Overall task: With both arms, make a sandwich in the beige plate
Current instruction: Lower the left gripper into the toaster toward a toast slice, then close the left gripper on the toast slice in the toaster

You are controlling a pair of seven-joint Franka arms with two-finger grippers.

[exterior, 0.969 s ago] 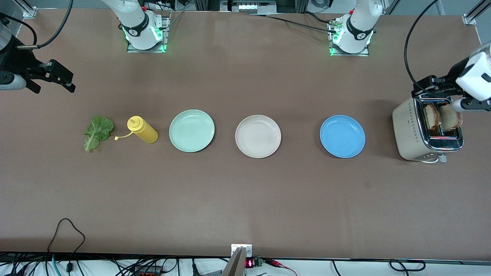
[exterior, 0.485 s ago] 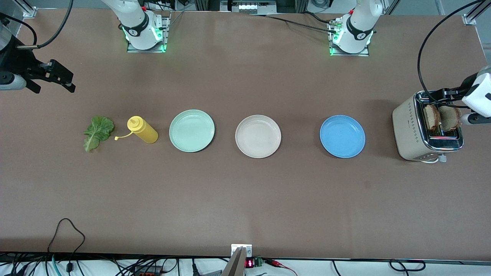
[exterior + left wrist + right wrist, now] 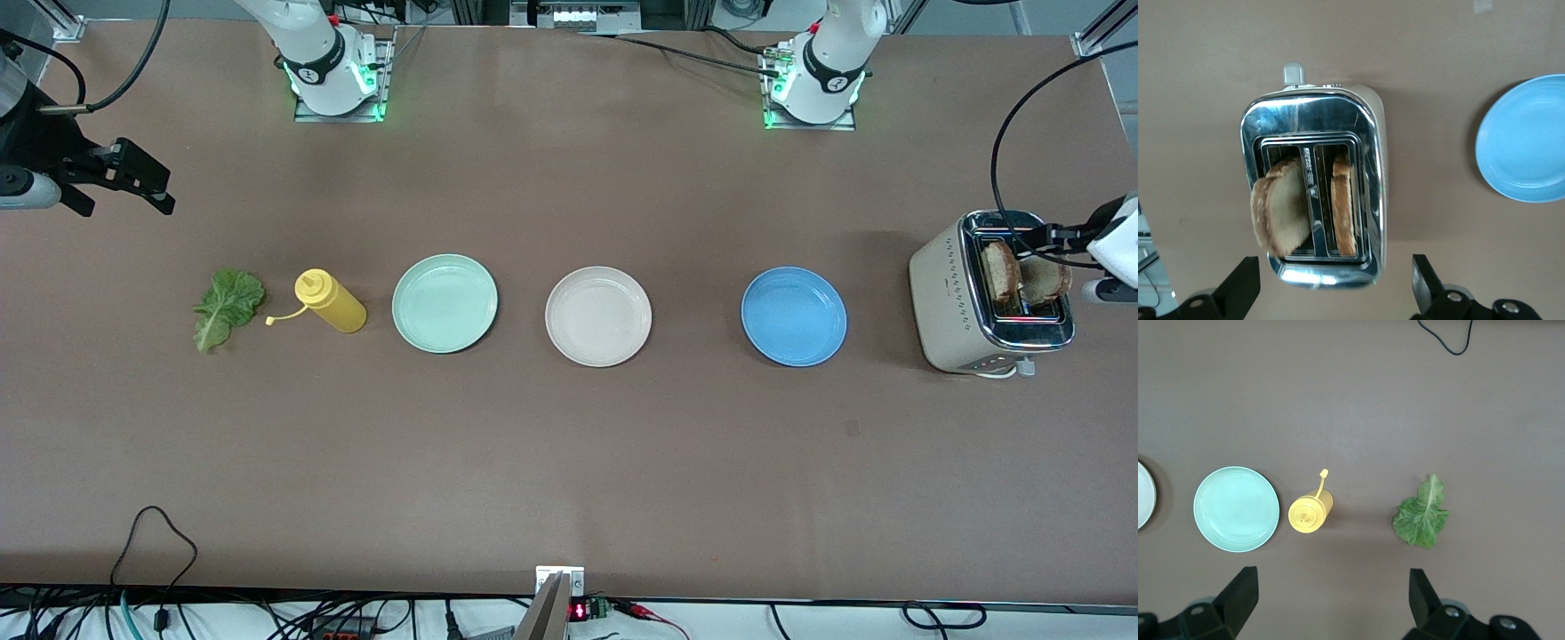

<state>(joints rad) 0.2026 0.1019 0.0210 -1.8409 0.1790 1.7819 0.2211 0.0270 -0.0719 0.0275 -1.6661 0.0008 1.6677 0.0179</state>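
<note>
left gripper (image 3: pixel 1058 238): fingers spread wide, holding nothing, hanging over the toaster (image 3: pixel 947 302) at the left arm's end of the table (image 3: pixel 569 462). compared with one second ago, shifted toward the table's end and seemingly lower, to a place just above the leaning bread slice (image 3: pixel 1047 277), with the white wrist now mostly gone past the picture edge. probably lining up for a pinch on this slice, so only the very first step of the task, with nothing picked yet. directly under this hand, in the left wrist view: one slice leaning out of its slot, the other bread slice (image 3: pixel 1000 271) standing straight in the next slot, neither one touched by the fingers.

right gripper (image 3: pixel 142 182): also released and empty, waiting over bare table at the right arm's end, with no change in the last second. close under this hand, the lettuce leaf (image 3: pixel 228 307), and just beside the leaf the yellow squeeze bottle (image 3: pixel 331 300).

beige plate (image 3: pixel 597 316): well apart from both hands, in the middle of the row, between the mint-green plate (image 3: pixel 444 302) on the right gripper's side and the blue plate (image 3: pixel 793 316) on the left gripper's side. empty for now, nothing assembled on it.

count: two bread slices, both in the toaster; one toaster; one lettuce leaf; one squeeze bottle; three plates, one of each colour, all empty; two grippers, both free.
</note>
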